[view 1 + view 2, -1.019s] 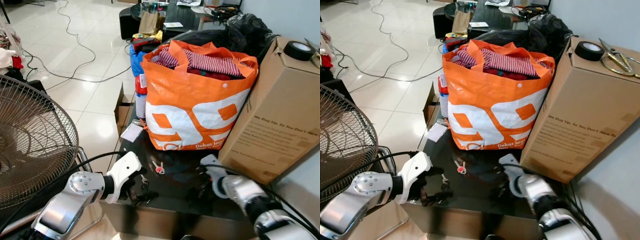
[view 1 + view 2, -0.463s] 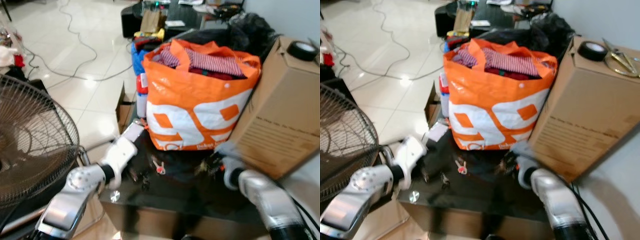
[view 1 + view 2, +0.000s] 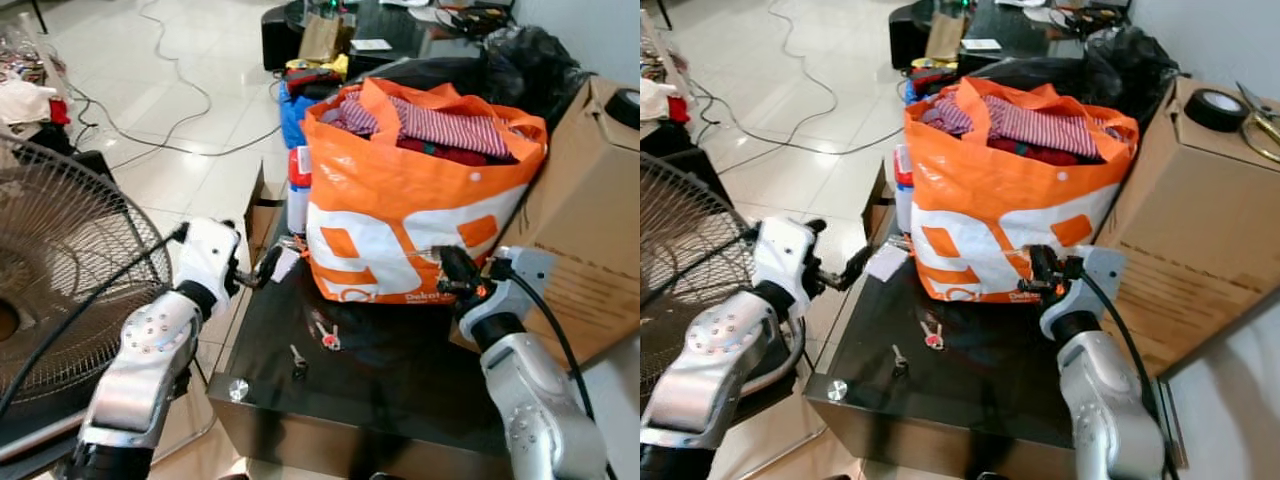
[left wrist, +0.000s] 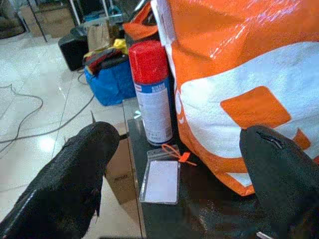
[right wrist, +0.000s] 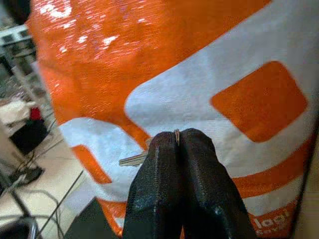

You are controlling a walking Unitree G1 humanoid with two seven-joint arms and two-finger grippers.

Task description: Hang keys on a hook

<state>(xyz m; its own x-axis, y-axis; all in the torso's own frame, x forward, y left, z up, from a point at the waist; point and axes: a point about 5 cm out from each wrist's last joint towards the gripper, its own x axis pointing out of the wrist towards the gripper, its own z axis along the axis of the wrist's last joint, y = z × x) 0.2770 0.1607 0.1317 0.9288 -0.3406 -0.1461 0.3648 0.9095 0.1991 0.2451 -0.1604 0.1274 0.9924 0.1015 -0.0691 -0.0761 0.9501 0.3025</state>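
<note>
A thin silver key (image 5: 133,160) sticks out sideways between the fingers of my right gripper (image 3: 449,267), which is shut on it and held up in front of the orange bag's lower front. On the black glass table (image 3: 400,390) lie a key bunch with a red tag (image 3: 325,336) and a single key (image 3: 297,360). My left gripper (image 3: 260,272) hovers open above the table's back left corner, its fingers (image 4: 89,164) wide apart, facing a red-capped spray can (image 4: 149,94).
The big orange bag (image 3: 420,200) full of clothes stands at the back of the table, beside a cardboard box (image 3: 590,250) on the right. A white card in a plastic sleeve (image 4: 160,181) lies by the can. A floor fan (image 3: 60,290) stands left; cables cross the floor.
Both arms have lifted off the table. My right gripper rose to the bag's front, shut on a key. My left gripper rose toward the back left corner. The camera shifted.
</note>
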